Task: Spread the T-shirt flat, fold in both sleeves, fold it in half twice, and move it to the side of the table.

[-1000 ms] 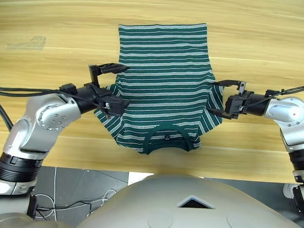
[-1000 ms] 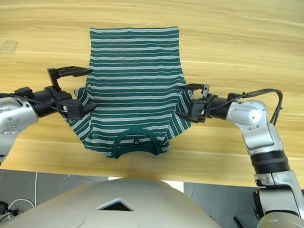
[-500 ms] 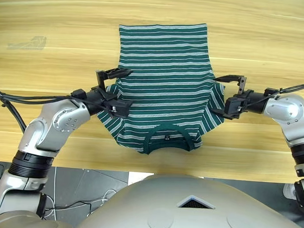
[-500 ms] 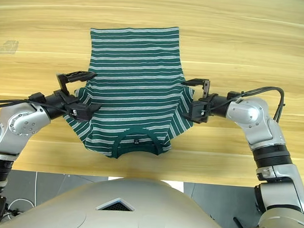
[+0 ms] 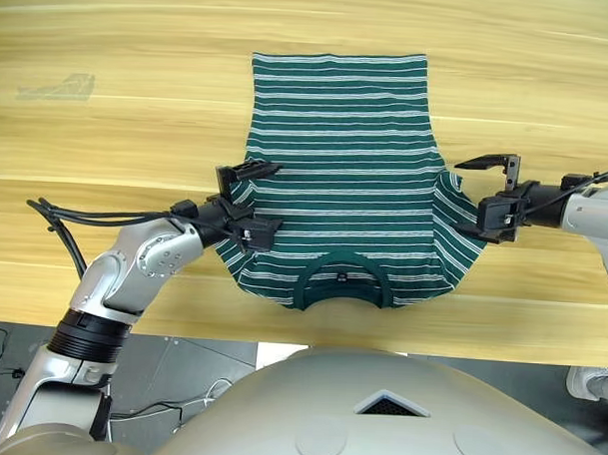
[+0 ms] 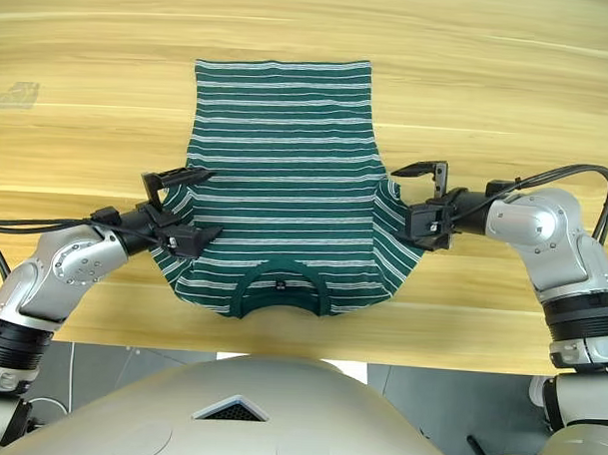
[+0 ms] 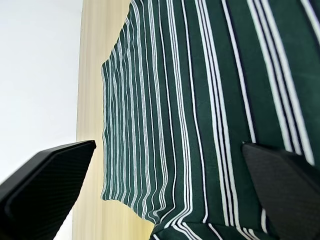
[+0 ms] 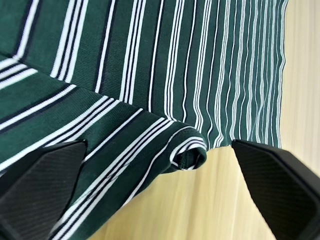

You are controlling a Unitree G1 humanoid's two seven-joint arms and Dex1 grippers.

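Note:
A dark green T-shirt with white stripes lies on the wooden table, hem far and collar at the near edge. My left gripper is open at the shirt's left sleeve, one finger above the cloth and one low against it. On the other side my right gripper is open at the right sleeve, which spreads outward. The left wrist view has striped cloth between the two fingertips. In the right wrist view a folded sleeve edge lies between the fingertips.
The table's near edge runs just under the collar. Bare wood extends to the left, to the right and beyond the hem. A faint grey mark shows at the far left.
Both grippers have moved to the right. The shirt has shifted right with them and its right sleeve has spread outward. The left arm has drawn in closer to the shirt.

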